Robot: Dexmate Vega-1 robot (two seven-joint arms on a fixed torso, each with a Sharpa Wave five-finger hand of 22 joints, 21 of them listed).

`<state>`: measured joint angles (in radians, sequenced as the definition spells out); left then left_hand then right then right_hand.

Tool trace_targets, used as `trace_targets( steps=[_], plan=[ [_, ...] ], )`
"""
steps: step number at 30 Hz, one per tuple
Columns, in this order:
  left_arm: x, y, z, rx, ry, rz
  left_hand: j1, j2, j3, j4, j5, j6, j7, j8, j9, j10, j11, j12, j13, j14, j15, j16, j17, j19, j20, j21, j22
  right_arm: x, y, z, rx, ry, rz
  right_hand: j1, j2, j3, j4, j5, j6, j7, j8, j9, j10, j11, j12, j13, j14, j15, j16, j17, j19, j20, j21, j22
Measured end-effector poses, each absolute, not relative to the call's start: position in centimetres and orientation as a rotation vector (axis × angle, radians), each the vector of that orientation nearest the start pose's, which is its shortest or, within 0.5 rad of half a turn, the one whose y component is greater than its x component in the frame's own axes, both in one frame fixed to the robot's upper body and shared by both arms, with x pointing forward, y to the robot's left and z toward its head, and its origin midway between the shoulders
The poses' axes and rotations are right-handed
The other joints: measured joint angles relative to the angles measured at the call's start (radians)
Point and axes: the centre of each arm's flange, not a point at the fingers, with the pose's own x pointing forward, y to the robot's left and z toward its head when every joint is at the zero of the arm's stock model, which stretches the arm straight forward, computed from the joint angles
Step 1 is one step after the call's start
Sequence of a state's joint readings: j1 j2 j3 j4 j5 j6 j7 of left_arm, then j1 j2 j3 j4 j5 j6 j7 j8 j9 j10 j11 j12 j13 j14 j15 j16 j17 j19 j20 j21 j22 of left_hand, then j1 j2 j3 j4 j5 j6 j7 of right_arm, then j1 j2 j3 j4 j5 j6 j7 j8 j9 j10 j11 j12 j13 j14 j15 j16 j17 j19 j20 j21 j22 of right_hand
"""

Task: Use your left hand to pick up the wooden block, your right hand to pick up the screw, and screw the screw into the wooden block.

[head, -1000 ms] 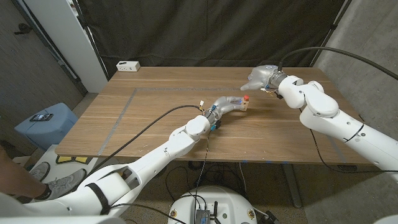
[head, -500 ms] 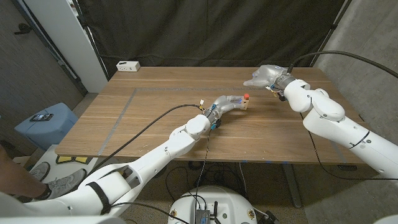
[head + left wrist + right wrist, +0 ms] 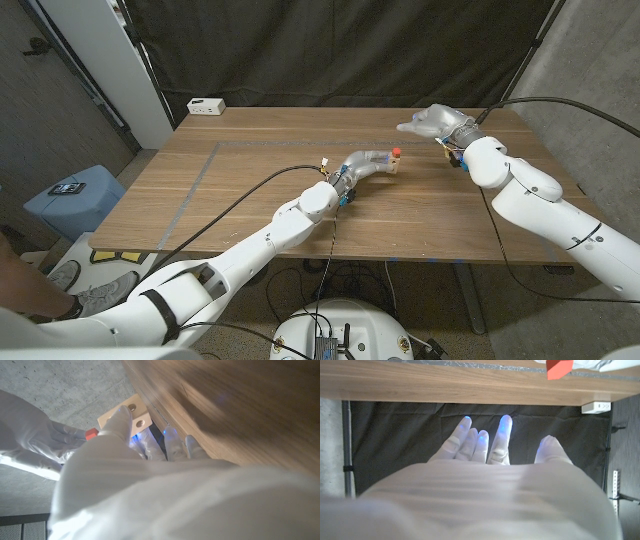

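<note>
Head cam sits high, looks down over the whole table (image 3: 250,200), both arms coming in from bottom corners. Left wrist cam is very close behind the left hand (image 3: 125,455), view turned, tabletop overhead. Right wrist cam looks along the right hand (image 3: 490,455), also upside down, facing the dark curtain (image 3: 395,435). All 3 views share the red-capped screw (image 3: 397,154) area w/ the wooden block (image 3: 131,414).
</note>
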<state>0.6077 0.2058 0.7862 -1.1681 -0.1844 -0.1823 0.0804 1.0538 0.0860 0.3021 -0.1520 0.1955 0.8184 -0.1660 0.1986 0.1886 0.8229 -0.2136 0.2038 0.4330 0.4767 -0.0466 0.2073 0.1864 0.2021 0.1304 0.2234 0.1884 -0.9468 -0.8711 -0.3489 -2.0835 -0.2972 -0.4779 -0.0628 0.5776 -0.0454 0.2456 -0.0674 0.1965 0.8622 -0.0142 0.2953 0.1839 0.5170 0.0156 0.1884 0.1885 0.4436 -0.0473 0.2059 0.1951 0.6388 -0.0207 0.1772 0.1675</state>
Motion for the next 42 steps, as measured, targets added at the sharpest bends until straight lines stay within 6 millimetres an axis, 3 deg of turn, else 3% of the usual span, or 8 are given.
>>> trace_targets(
  steps=[7, 26, 33, 42],
  plan=[
    [65.4, 1.1, -3.2, 0.391, -0.59, -0.494, 0.0, 0.0, 0.001, -0.001, -0.001, 0.0, 0.0, -0.003, 0.0, 0.001, -0.001, 0.0, 0.0, 0.0, 0.0, 0.0, 0.0, 0.0, 0.0, 0.0, 0.0, 53.5, -27.6, 6.4, -1.009, -0.586, -0.177, -0.004, 0.004, -0.004, -0.004, 0.0, -0.05, 0.0, -0.039, 0.0, -0.025, 0.008, -0.004, 0.0, -0.027, 0.003, -0.007, 0.0, -0.021, -0.001, 0.0, 0.0],
    [65.3, 1.2, -2.1, 0.341, -0.588, -0.506, 0.0, 0.0, 0.001, -0.001, -0.004, 0.0, 0.0, 0.001, 0.0, 0.0, -0.003, -0.001, 0.001, 0.0, 0.0, 0.0, 0.0, 0.004, 0.004, 0.0, 0.0, 54.0, -28.6, 3.9, -0.68, -0.603, -0.137, -0.017, 0.017, -0.016, -0.016, -0.004, -0.161, -0.014, -0.107, -0.003, -0.113, 0.009, -0.008, -0.003, -0.114, 0.015, -0.025, -0.005, -0.085, 0.009, 0.0, -0.002],
    [65.4, 1.2, -2.0, 0.331, -0.578, -0.509, 0.0, 0.0, 0.001, -0.001, -0.004, 0.0, 0.0, 0.001, 0.0, 0.0, -0.003, -0.003, 0.001, 0.0, 0.0, 0.0, 0.0, 0.004, 0.003, 0.0, 0.0, 54.5, -29.0, 3.0, -0.606, -0.592, -0.124, -0.037, 0.028, -0.025, -0.016, -0.008, -0.222, -0.026, -0.118, -0.007, -0.191, 0.006, -0.015, -0.007, -0.184, 0.027, -0.025, -0.005, -0.148, 0.016, -0.004, -0.005],
    [65.3, 1.3, -1.7, 0.326, -0.572, -0.509, -0.002, 0.001, 0.0, -0.002, -0.004, 0.0, 0.0, 0.0, 0.0, -0.002, -0.001, -0.001, 0.001, 0.0, 0.0, 0.0, 0.0, 0.003, 0.003, 0.0, 0.0, 55.0, -29.0, 2.0, -0.464, -0.603, -0.06, -0.103, 0.042, -0.049, 0.008, -0.008, -0.289, -0.023, -0.126, -0.007, -0.287, 0.014, -0.015, -0.012, -0.283, 0.038, -0.029, -0.004, -0.234, 0.004, -0.008, -0.005]
  ],
)
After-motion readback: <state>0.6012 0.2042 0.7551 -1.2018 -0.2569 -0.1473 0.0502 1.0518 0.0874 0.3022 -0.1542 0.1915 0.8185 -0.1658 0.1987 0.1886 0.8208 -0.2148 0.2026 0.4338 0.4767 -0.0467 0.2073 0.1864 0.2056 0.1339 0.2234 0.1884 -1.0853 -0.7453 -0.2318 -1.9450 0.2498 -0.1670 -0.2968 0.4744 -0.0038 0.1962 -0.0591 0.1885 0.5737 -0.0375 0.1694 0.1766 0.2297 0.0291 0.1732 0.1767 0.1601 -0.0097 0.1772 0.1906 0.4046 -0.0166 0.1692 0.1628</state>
